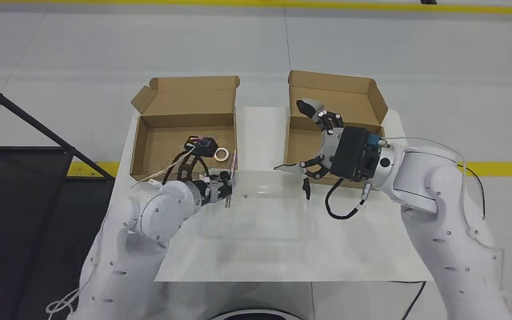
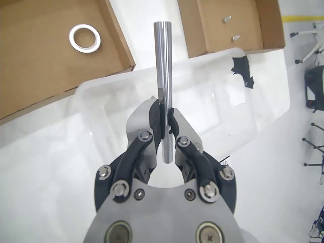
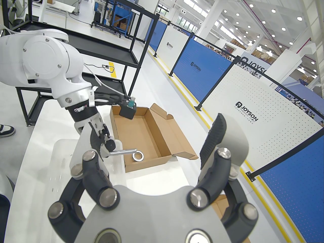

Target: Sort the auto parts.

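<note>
The left gripper (image 2: 165,113) was seen clenched on a steel rod (image 2: 164,59). The rod was gripped near one end, so that most of its length stood out past the fingertips, probably so that it could be laid down freely. In the top view the rod was held left of centre, above the rim of the clear bin (image 1: 256,216) and just beside the lower right corner of the left cardboard box (image 1: 160,152), where a metal ring (image 1: 223,152) lay. The rod was judged bound for that box. The right gripper (image 1: 314,142) was held spread wide and empty at the right cardboard box (image 1: 344,84), right of centre, in which small bolts (image 2: 227,19) were kept apart
</note>
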